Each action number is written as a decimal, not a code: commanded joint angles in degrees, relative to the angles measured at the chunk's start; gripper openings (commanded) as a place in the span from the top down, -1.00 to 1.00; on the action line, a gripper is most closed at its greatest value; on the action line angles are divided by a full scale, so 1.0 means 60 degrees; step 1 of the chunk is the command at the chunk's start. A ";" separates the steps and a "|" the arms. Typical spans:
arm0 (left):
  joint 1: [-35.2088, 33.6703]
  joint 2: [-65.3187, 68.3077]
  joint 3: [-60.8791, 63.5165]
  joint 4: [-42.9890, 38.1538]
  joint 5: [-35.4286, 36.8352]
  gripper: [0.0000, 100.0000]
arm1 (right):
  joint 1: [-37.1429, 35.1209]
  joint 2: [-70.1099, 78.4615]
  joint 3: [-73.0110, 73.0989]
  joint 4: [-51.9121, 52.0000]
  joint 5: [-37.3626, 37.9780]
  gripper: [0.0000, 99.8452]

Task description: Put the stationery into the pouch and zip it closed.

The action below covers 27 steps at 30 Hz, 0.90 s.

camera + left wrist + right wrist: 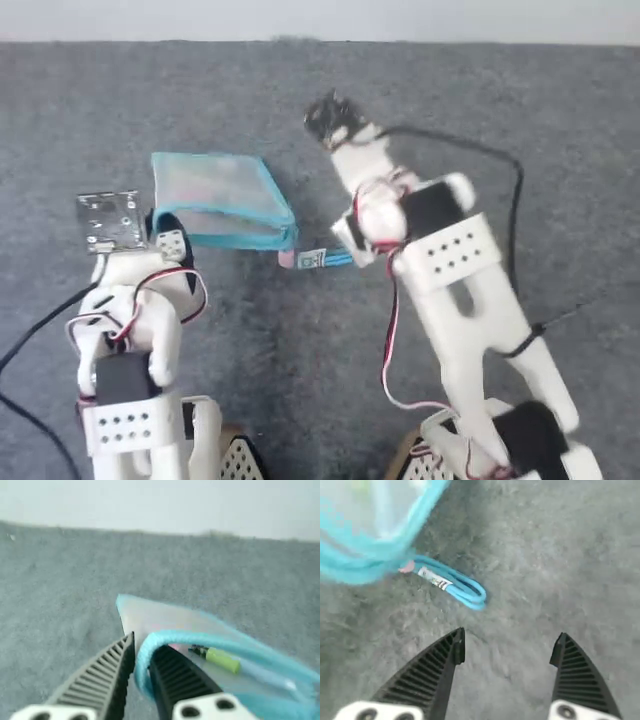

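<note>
One teal pouch (215,190) on the desk (520,110), my left gripper (145,645) clenched on its open rim.
Inside I count one green pen (220,659); one blue cord (318,259) lies on the desk just beside the mouth, near my right gripper (510,640), which hangs released, jaws apart.

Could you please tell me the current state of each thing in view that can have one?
Pouch, unzipped, mouth held open.
Green marker, inside the pouch.
Blue cord, lying outside, beside the pouch's corner.
Left gripper, jaws shut on the pouch's rim.
Right gripper, jaws open, holding nothing.
</note>
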<state>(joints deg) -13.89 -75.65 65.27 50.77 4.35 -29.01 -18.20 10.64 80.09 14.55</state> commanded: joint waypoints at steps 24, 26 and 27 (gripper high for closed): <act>0.0029 -0.0029 0.0857 -0.0381 0.0190 0.98 | -0.2293 -0.1458 0.5905 -0.8432 0.0147 0.58; 0.0029 -0.0029 0.0857 -0.0381 0.0190 0.98 | -0.2264 -0.0945 0.5626 -0.8769 0.0205 0.58; 0.0029 -0.0029 0.0857 -0.0366 0.0190 0.98 | -0.2249 -0.0681 0.5495 -0.8960 0.0205 0.58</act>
<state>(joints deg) -13.89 -75.74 71.25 50.59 4.35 -42.46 -26.29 48.44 30.51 14.99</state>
